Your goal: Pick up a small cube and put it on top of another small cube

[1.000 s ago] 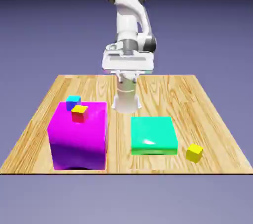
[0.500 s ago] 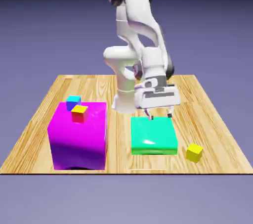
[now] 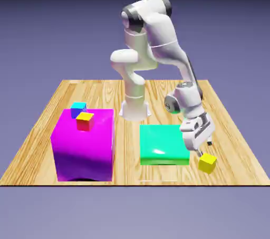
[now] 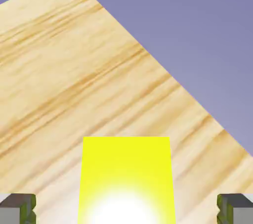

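Wide-open, empty gripper [image 4: 126,208] hovers above the yellow cube [image 4: 126,178] on the table [image 4: 59,69]; seemingly light and rigid, best pinched across opposite flat sides.

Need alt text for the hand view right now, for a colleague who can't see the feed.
A yellow cube fills the lower middle of the hand view, centred in the open claw with wood showing between it and each grey fingertip at the bottom corners. Behind it the wooden table runs to a slanted edge, with plain blue-violet backdrop beyond.
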